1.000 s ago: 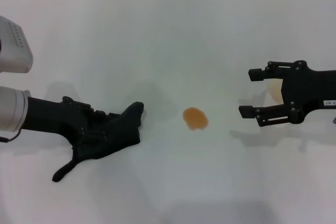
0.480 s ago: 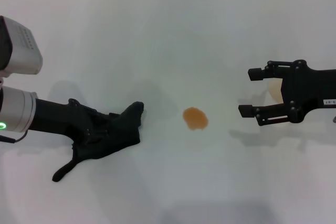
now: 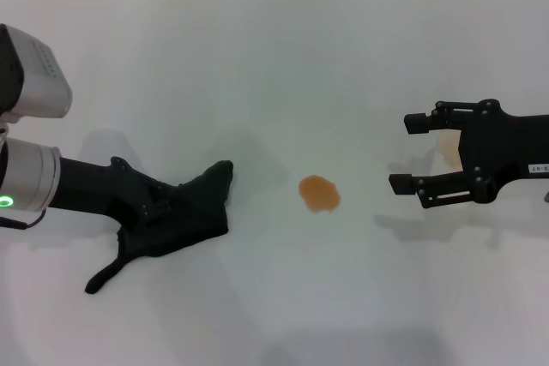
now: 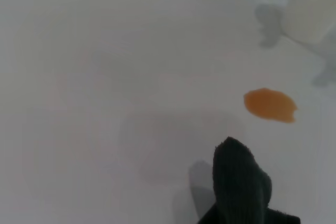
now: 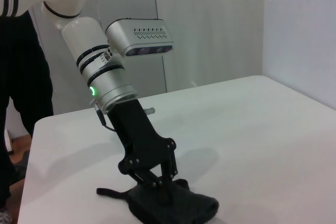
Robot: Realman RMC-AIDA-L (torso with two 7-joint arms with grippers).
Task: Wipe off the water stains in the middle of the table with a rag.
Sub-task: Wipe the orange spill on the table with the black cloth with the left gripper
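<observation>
We see the rag, a soft black cloth in loose folds, lying lower left on the smooth white tabletop; its long axis slants from a thin tail at lower left to a blunt tip pointing up-right toward the stain, a rounded orange-brown blot at centre. Our left end effector presses closed into the rag. Our right end effector hovers at right, jaws wide apart, holding nothing
</observation>
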